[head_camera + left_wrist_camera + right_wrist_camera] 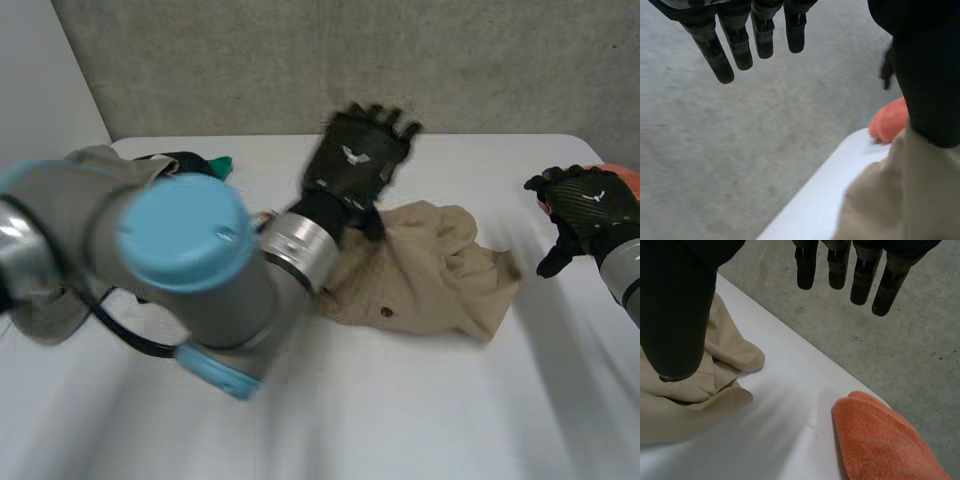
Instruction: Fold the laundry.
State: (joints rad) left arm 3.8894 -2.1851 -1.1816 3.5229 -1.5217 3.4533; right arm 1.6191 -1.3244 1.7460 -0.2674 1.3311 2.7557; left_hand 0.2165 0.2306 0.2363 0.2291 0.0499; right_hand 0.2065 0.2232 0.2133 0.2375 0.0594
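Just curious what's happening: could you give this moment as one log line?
left hand: open, empty, raised by beige garment | beige garment: crumpled | right hand: open, empty | orange towel: near right hand

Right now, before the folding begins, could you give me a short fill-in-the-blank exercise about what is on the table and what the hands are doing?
1. The towel near the right hand is ____ in colour.
2. The left hand hangs over the far edge of the beige garment with straight fingers, so it is ____.
3. The beige garment lies crumpled on the white ____.
Missing words: orange; open; table.
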